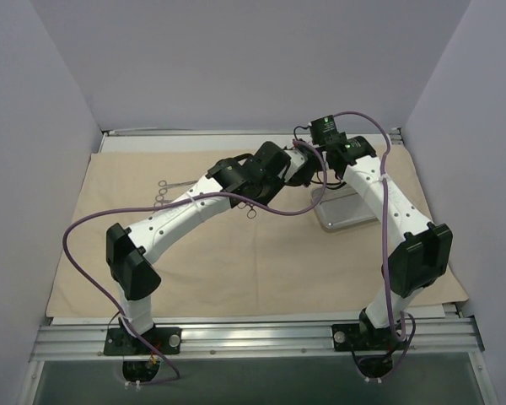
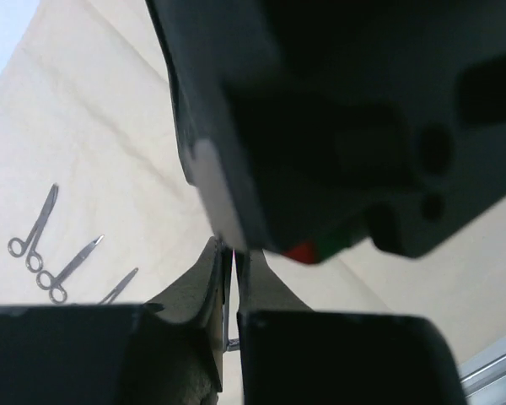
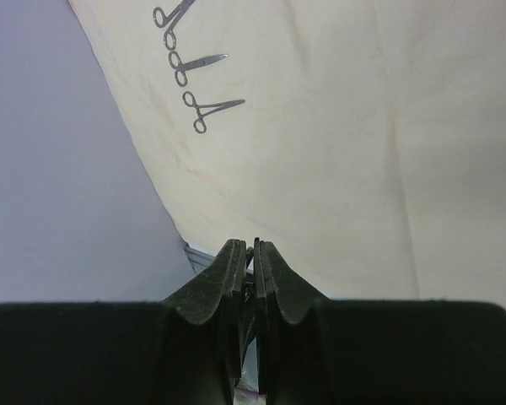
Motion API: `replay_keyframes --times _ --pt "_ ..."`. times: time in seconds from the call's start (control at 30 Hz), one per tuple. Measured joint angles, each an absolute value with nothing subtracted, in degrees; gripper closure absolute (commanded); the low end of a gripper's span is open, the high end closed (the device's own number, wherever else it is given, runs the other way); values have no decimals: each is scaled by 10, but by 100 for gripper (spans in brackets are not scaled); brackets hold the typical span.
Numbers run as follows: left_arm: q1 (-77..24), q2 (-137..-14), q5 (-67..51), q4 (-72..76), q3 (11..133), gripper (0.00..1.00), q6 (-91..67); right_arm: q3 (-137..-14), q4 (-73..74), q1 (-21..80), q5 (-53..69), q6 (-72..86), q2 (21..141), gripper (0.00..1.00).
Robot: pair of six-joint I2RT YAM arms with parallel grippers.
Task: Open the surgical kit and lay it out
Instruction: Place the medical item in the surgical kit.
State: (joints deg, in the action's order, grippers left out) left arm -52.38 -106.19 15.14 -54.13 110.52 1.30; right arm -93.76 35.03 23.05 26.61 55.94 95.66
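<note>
The beige cloth wrap (image 1: 236, 261) lies spread flat over the table. The steel tray (image 1: 344, 223) sits on it at the right, partly under my right arm. Three silver ring-handled instruments (image 3: 204, 111) lie in a row on the cloth's far left, also shown in the left wrist view (image 2: 35, 226) and the top view (image 1: 161, 187). My left gripper (image 1: 297, 169) and right gripper (image 1: 314, 159) meet tip to tip above the cloth's far middle. The left gripper (image 2: 234, 253) is shut on a thin metal instrument (image 2: 227, 325). The right gripper (image 3: 253, 246) is shut, with a thin metal piece between its jaws.
Another ring handle (image 1: 251, 212) hangs from the left gripper under the left arm's purple cable (image 1: 84, 253). Grey walls close in the left, right and back. A metal rail (image 1: 253, 337) runs along the near edge. The right arm's black body (image 2: 346, 126) fills the left wrist view.
</note>
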Motion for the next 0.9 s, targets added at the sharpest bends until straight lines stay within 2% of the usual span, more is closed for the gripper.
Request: replay_keyframes --times 0.03,0.07,0.1,0.13,0.2,0.23,0.43,0.63,0.9 --pt "-524 -1062 153 -542 1105 98 17 -937 350 231 266 560 957 99" --pt "-524 -1063 155 -543 1106 98 21 -936 349 231 267 560 957 93" --pt "-524 -1063 155 -543 1105 98 24 -934 346 231 267 559 957 78" --pt "-524 -1063 154 -542 1105 98 27 -933 344 231 268 560 957 72" --pt "-521 -1060 152 -541 1091 98 41 -930 341 226 267 552 957 62" --pt "-519 -1057 148 -538 1079 98 50 -928 342 224 264 544 957 61" --pt "-491 -976 93 -516 931 98 86 -906 367 164 246 474 952 60" --pt "-386 -871 11 -538 790 98 166 -822 370 74 227 414 912 60" --pt "-274 -835 -12 -572 697 98 314 -720 373 69 231 375 865 60"
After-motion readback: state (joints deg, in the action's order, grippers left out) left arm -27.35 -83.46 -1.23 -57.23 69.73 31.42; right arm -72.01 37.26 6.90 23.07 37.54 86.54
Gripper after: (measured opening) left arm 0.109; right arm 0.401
